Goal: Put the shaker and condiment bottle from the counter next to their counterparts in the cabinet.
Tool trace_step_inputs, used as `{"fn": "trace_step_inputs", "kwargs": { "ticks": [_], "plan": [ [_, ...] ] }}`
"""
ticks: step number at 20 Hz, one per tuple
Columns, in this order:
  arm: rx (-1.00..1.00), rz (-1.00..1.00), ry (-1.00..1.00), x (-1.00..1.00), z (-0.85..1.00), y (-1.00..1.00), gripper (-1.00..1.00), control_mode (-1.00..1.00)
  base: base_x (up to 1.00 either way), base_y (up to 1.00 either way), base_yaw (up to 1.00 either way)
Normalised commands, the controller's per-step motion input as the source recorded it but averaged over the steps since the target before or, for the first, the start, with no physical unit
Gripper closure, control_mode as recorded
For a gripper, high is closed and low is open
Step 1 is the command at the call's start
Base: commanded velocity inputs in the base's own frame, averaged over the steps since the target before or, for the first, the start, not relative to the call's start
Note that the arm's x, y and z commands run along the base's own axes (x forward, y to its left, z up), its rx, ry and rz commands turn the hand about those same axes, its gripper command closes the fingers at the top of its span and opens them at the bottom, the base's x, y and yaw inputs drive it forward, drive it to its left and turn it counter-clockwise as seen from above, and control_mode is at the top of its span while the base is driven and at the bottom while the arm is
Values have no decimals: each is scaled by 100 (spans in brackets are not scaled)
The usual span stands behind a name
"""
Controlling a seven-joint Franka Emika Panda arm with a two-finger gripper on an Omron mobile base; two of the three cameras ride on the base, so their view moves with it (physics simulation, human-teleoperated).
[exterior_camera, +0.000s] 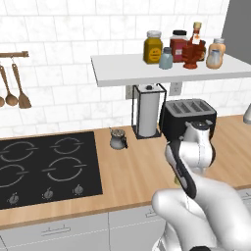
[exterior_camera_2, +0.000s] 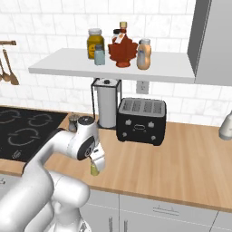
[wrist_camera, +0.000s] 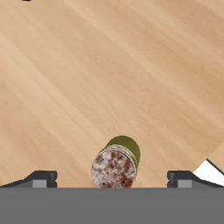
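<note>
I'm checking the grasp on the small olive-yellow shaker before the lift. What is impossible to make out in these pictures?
- Hand, hand view: finger tips stand wide of the olive-yellow shaker; their ends are in view above the bottom edge.
- Shaker, left base view: hidden behind the white arm.
- Shaker, right base view: too small to judge contact.
- Red dark-lidded jar, right base view: mostly behind the red tan-stoppered bottle.

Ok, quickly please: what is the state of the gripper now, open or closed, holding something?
Gripper: open, holding nothing; the shaker stands on the counter between its fingertips, which are wide apart.
</note>
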Motion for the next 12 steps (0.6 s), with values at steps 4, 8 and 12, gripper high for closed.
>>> {"fn": "trace_step_inputs", "kwargs": {
  "ticks": [4, 8, 12],
  "plan": [
    [0, 0, 1, 16, -17, 0, -100, -100, 0, 0, 0],
    [0, 0, 1, -1, -13, 0, -100, -100, 0, 0, 0],
    [0, 0, 0, -11, -17, 0, -100, -100, 0, 0, 0]
  ]
}}
